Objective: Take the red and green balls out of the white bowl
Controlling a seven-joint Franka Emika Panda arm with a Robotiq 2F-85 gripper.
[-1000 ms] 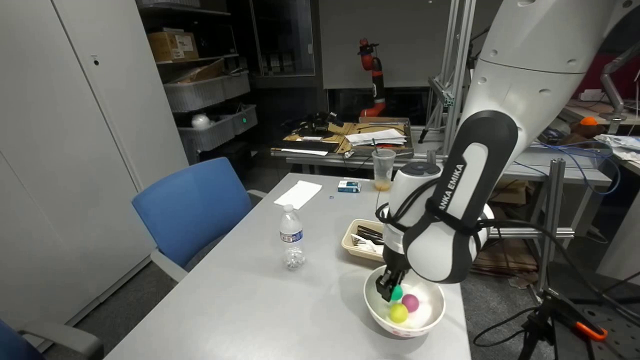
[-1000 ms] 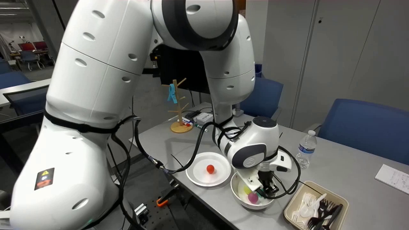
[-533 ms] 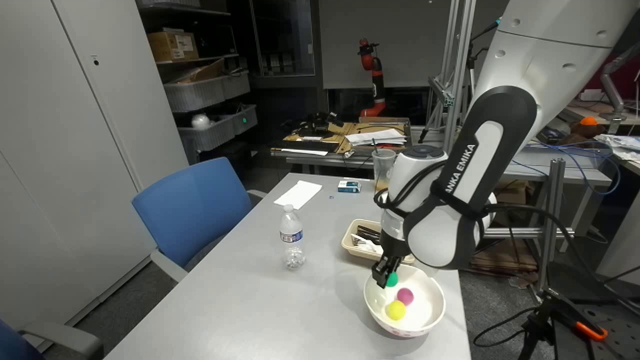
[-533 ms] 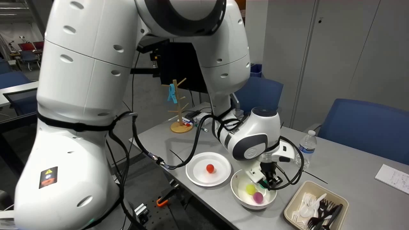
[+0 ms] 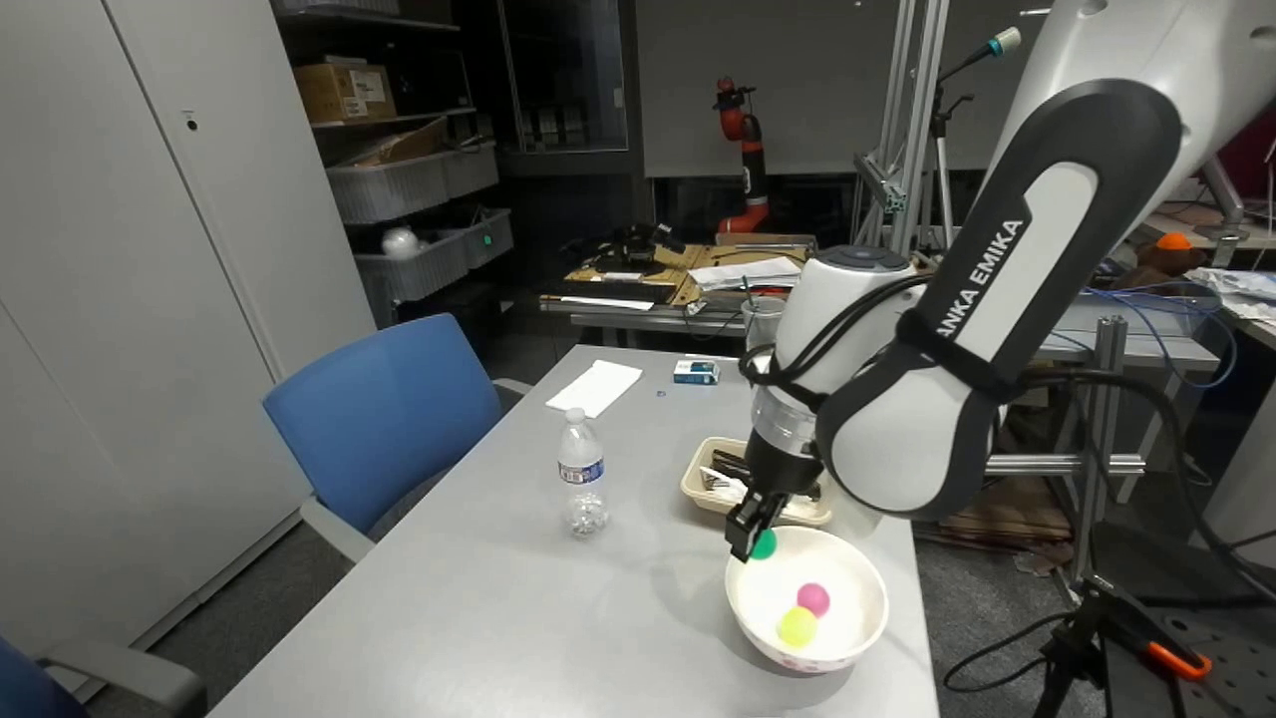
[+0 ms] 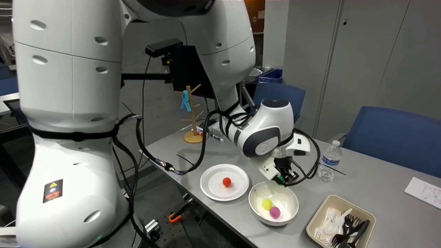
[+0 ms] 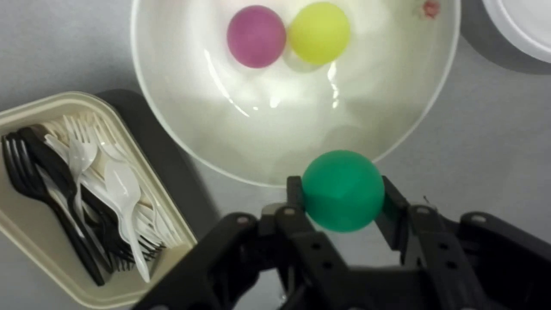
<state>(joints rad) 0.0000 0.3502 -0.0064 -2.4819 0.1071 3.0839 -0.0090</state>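
Near the rim of the round white bowl [image 7: 258, 125], the black gripper [image 7: 343, 193] pinches the green ball [image 7: 344, 189]; inside lie one yellow ball [image 7: 320, 33], one pink ball [image 7: 256, 37].

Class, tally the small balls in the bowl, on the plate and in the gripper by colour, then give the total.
Red ball: 1, on the white plate
Green ball: 1, held by the gripper
Yellow ball: 1, in the white bowl
Magenta ball: 1, in the white bowl
Total: 4
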